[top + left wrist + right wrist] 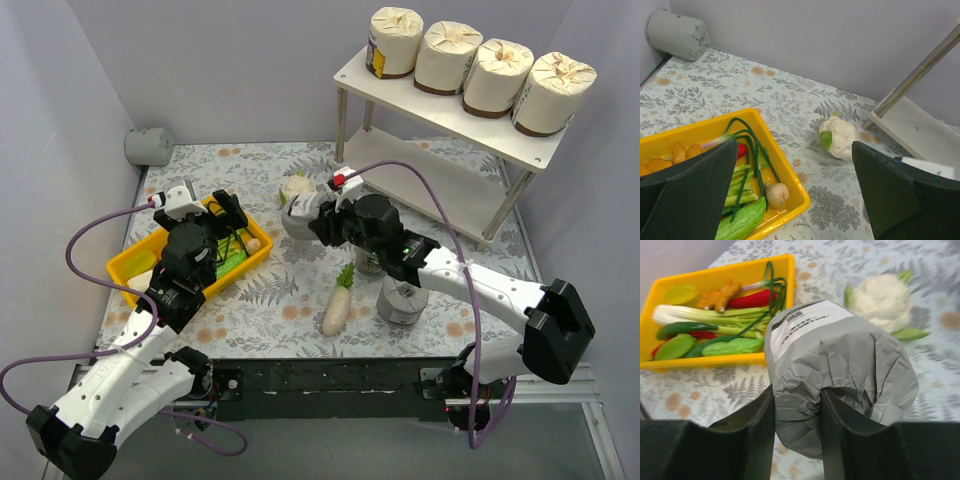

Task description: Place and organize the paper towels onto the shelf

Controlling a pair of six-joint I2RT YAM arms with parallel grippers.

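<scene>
Four cream paper towels (480, 65) with brown bands stand in a row on the top board of the shelf (352, 75); the leftmost carries a colourful label. My right gripper (305, 215) is shut on a grey paper towel (840, 360), its fingers (757, 435) pinching the crumpled wrap, just in front of the cauliflower (296, 186). Another grey roll (402, 300) stands near the radish, one (368, 264) is partly hidden behind my right arm, and one (147, 146) lies in the back left corner. My left gripper (800, 200) is open and empty above the yellow tray.
A yellow tray (125, 262) of vegetables sits at the left, under my left gripper. A white radish (338, 305) lies at front centre. The shelf's lower board (470, 195) is bare. Walls close in at the left, back and right.
</scene>
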